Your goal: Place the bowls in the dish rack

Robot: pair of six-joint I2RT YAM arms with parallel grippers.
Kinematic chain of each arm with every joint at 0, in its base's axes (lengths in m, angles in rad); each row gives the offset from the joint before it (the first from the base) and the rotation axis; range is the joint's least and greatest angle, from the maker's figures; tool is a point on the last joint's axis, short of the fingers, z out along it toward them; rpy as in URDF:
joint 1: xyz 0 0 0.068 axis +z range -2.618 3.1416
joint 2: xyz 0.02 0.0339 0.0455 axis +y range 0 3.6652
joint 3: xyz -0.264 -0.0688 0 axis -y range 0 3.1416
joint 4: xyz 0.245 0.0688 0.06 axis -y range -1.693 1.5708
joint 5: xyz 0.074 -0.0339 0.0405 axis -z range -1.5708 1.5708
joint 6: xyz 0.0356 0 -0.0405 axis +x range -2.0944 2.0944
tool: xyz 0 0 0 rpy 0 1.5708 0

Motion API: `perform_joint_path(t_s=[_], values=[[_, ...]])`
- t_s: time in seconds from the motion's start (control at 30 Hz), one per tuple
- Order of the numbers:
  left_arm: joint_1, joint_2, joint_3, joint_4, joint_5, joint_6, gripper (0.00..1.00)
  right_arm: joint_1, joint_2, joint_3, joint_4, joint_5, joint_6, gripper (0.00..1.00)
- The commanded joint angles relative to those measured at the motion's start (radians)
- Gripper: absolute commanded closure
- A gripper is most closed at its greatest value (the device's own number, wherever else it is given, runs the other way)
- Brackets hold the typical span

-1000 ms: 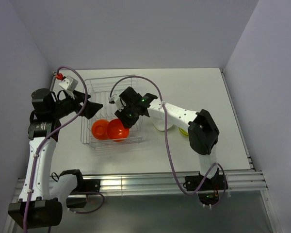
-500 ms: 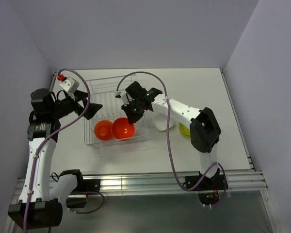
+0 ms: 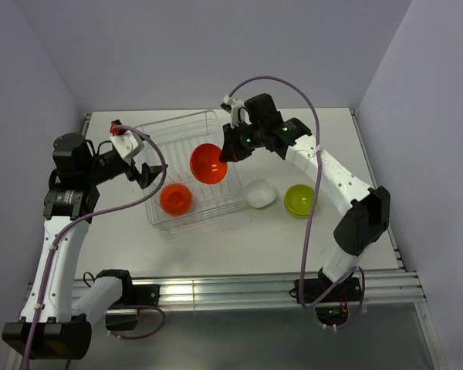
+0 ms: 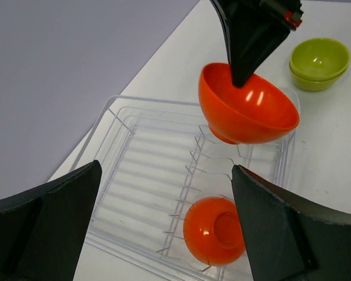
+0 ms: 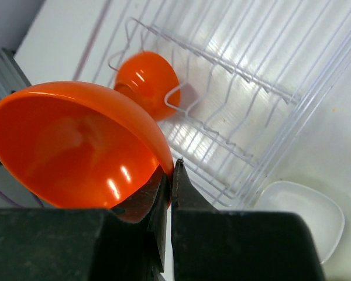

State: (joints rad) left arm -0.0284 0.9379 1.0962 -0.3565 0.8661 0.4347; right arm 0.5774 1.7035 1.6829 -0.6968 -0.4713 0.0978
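Our right hand (image 5: 171, 175) is clamped on the rim of an orange bowl (image 3: 208, 163), one finger inside and one outside. It carries the bowl in the air, tipped, with the mouth turned up and toward the near left. What matters for the coming move is that the dish rack (image 3: 204, 210) lies straight below the bowl. From the top view the bowl hangs over the rack's right half, toward the far side, clear of the wires. A second orange bowl (image 3: 175, 199) sits upside down in the rack, to the near left of the held one and well apart from it. We judge that the free rows under and beside the held bowl are where it should go down. Our left hand (image 3: 149, 174) is spread wide with nothing in it, just beside the rack's left side, and we do not think this placing needs it. Left to load, on the desk (image 3: 332, 131) right of the rack, are a white bowl (image 3: 260, 193) and, farther right, green bowls (image 4: 319, 63) that look stacked.
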Motion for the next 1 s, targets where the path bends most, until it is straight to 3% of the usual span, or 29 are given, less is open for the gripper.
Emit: perform_joint_path(t_s=[0.0,0.1,0.27,0.33,0.5,0.73,0.87,0.97], values=[[-0.019,-0.002,0.036,0.001,0.008,0.071,0.01,0.024,-0.012,-0.026,0.105,0.031,0.075,1.0],[-0.027,-0.022,0.045,-0.099,0.083,0.189,0.0,0.026,0.001,-0.029,0.095,0.046,0.097,1.0],[-0.091,-0.039,0.024,-0.261,0.03,0.312,0.03,-0.06,0.002,-0.014,0.065,0.054,0.114,1.0],[-0.126,-0.043,0.002,-0.268,-0.011,0.296,0.04,-0.114,-0.01,-0.038,0.063,0.062,0.12,1.0],[-0.177,-0.093,-0.087,-0.164,-0.035,0.207,0.03,-0.22,0.007,-0.149,0.098,-0.189,0.152,1.0],[-0.189,-0.082,-0.075,-0.179,-0.033,0.188,0.04,-0.3,0.084,-0.279,0.187,-0.496,0.221,1.0],[-0.191,-0.108,-0.096,-0.223,-0.021,0.362,0.02,-0.307,0.078,-0.292,0.161,-0.619,0.175,1.0],[-0.192,-0.117,-0.104,-0.24,-0.024,0.49,0.01,-0.289,0.064,-0.287,0.063,-0.613,0.093,1.0]])
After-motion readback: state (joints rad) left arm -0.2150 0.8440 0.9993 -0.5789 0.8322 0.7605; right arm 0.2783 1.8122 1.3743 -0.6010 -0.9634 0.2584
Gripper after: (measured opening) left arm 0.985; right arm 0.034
